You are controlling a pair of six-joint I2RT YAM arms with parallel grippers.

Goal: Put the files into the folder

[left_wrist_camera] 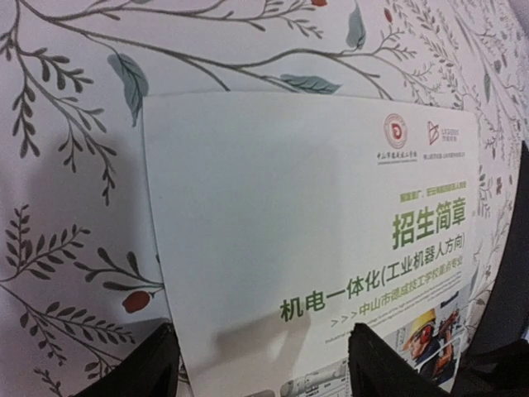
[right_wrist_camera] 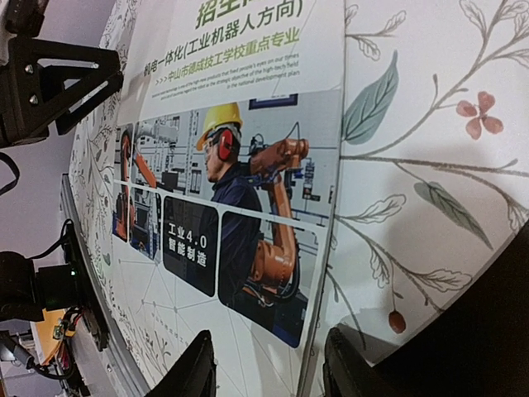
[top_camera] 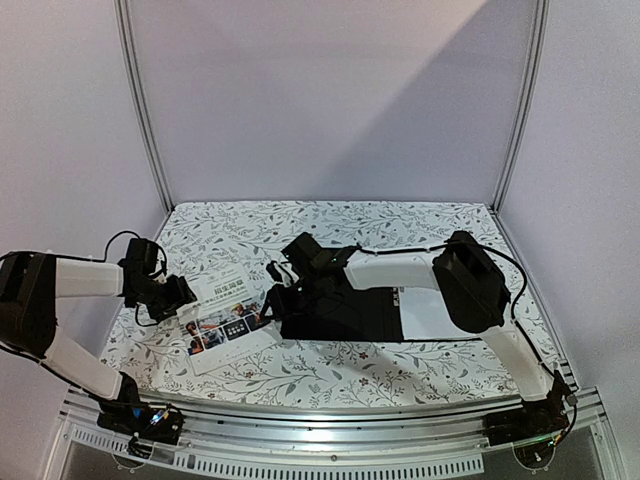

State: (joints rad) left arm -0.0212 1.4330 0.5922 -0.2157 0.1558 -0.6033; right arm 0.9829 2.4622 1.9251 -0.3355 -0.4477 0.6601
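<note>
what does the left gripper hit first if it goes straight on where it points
Most likely the brochure sheet: the left gripper points at its white part, though the gap is unclear.

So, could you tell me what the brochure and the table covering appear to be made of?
The brochure looks like thin, smooth paper: it lies flat with sharp straight edges and crisp colour printing. The table covering seems to be printed cloth or vinyl, matte white with a leaf-and-berry pattern; which of the two cannot be told.
</note>
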